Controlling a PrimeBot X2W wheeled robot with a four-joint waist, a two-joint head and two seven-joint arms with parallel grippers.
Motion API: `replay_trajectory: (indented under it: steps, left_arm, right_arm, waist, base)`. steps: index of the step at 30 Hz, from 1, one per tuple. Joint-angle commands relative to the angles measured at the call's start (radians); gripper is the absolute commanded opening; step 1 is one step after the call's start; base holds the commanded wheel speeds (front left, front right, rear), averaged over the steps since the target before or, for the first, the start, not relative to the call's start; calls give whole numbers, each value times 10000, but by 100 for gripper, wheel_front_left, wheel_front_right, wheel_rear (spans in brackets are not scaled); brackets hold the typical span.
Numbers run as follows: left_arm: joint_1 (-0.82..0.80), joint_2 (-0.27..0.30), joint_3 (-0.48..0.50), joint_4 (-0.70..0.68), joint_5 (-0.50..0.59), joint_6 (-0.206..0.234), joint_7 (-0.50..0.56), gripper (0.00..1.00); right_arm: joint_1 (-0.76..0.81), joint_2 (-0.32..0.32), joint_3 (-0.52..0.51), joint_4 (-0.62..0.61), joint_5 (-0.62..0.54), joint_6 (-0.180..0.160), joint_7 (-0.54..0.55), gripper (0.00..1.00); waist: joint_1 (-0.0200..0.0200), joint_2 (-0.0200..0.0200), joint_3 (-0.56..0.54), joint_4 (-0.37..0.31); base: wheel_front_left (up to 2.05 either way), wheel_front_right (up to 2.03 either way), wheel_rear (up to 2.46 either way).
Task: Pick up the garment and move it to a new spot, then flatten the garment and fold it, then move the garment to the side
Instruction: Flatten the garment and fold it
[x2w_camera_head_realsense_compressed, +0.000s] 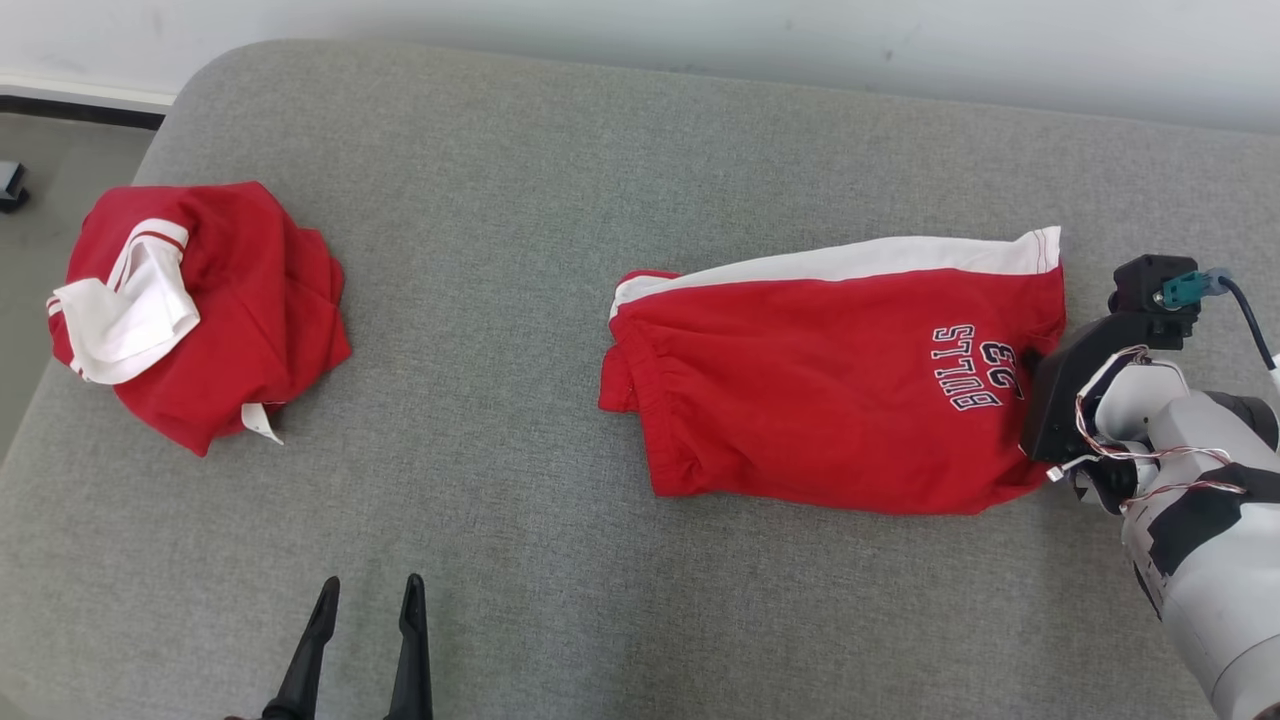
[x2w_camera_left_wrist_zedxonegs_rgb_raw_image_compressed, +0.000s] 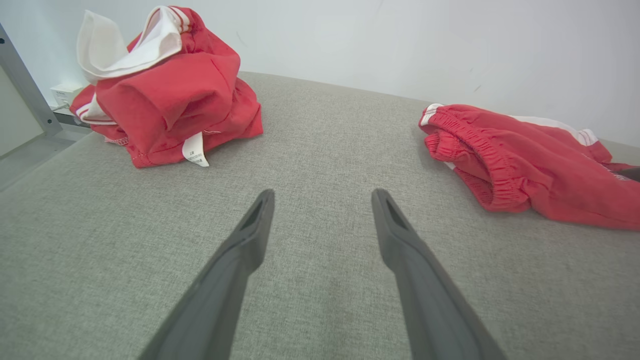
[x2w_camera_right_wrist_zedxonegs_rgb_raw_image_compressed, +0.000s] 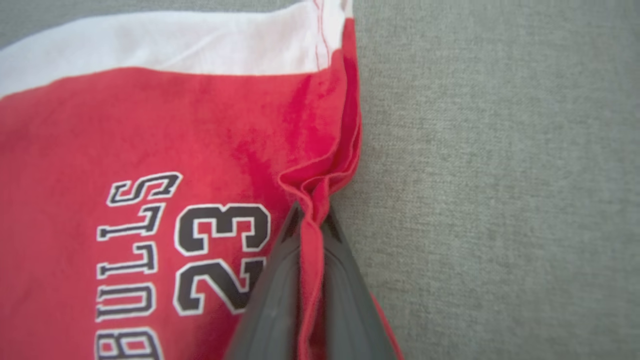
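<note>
The right gripper (x2w_camera_right_wrist_zedxonegs_rgb_raw_image_compressed: 310, 216) is seen clamped on a pinched fold at the hem edge of the red shorts (x2w_camera_head_realsense_compressed: 820, 390); the left gripper (x2w_camera_head_realsense_compressed: 368, 600) is held with jaws apart over bare grey cushion (x2w_camera_head_realsense_compressed: 520, 180). The shorts — red, white side band, elastic waist, "BULLS 23" printed in dark letters — are laid nearly flat on the cushion's right part; a crumpled red-and-white garment (x2w_camera_head_realsense_compressed: 200, 310) is found well apart at its left end.

Cloth shorts (x2w_camera_head_realsense_compressed: 830, 390), woven cushion (x2w_camera_head_realsense_compressed: 500, 200), perhaps plastic fingers (x2w_camera_left_wrist_zedxonegs_rgb_raw_image_compressed: 230, 280)
</note>
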Motion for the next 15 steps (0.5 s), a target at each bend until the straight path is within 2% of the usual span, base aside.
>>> replay_trajectory:
  steps: [1,15]
  left_arm:
    - [-25,-10,51,39,-13,-36,-35,100]
    - [31,-7,-124,122,-101,1,-36,100]
  right_arm:
    - [482,-153,63,454,-230,-55,65,0]
    - [535,-1380,-441,487,-976,-44,-1280,0]
  waist:
    - [1,1,-45,-65]
    - [1,1,-633,-870]
  base:
    - [0,0,0]
    - [0,0,0]
